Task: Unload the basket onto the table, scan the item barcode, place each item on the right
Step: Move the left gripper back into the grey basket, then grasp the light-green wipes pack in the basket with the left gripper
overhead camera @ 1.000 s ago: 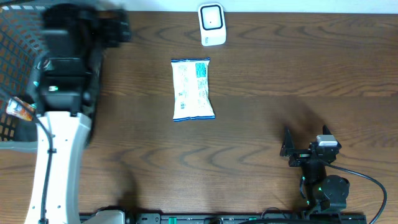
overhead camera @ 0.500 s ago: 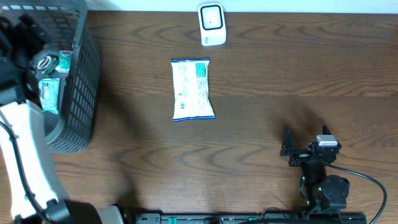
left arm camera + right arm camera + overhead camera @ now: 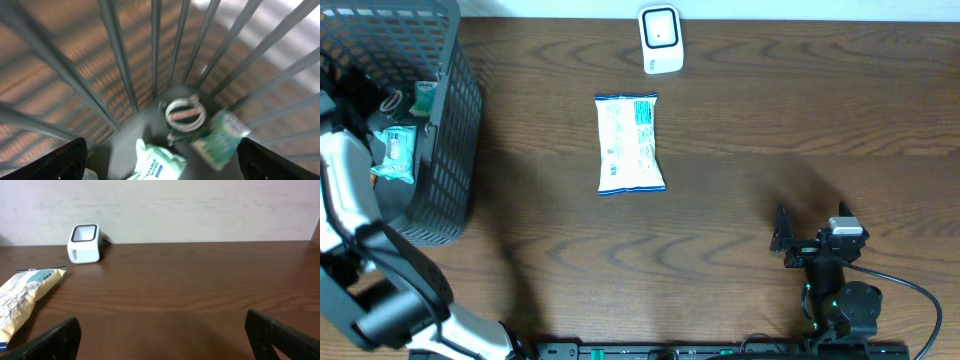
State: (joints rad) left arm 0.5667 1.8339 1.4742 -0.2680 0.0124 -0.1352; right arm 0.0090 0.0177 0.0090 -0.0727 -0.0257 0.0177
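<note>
Over at the left edge of the brown wooden table point(image 3: 770, 110), the left arm is swinging to a new stance. A second ago it was lying blurred across the right side of the dark grey wire basket point(image 3: 455, 120) and hiding most of it. Now it is coming in from the basket's left rim, and more of the basket is showing from overhead.

The left gripper point(image 3: 161, 150) is pointing down between the bars with its fingers spread wide and nothing between them. Below it are lying a white-and-green soft packet point(image 3: 155, 162), a teal-green packet point(image 3: 222, 140) and a round ring-shaped item point(image 3: 185, 112), all close together on the basket floor. None of them is being touched yet, as far as the blurred wrist view is showing.

Nothing else is shifting. The white blue-printed snack packet point(image 3: 630, 143) is lying flat mid-table as before, near the small white box-shaped barcode scanner point(image 3: 660, 40) at the far edge. The right gripper point(image 3: 162, 330) is waiting low at the near right, jaws wide and empty.

Judging by this, the arm is lining up to pick the next item from the basket. Scanning is not yet under way, and the item has still to be grasped and carried across to the scanner.
</note>
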